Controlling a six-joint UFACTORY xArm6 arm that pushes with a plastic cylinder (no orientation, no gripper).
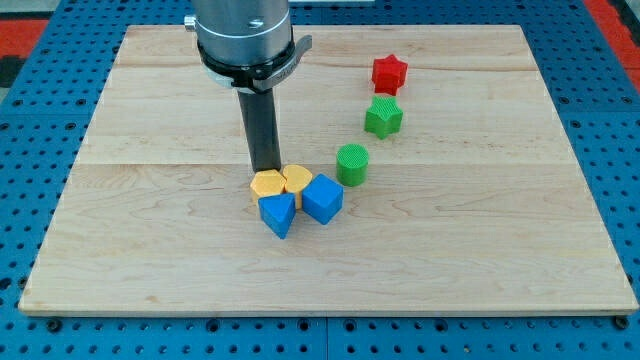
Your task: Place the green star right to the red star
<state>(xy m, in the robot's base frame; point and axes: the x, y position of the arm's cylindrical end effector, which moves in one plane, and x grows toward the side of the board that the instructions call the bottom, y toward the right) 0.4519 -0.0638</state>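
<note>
The red star [389, 73] lies near the view's top right on the wooden board [150, 230]. The green star [383, 116] sits just below it, slightly to the left, a small gap apart. My tip [266, 169] is well left of both stars, at the top edge of a yellow block [267, 183] in a cluster near the board's middle. The rod stands upright under the arm's grey housing.
A green cylinder [352, 164] stands below and left of the green star. The cluster holds two yellow blocks, the second [297, 178] beside the first, a blue wedge-like block [278, 213] and a blue cube [322, 198].
</note>
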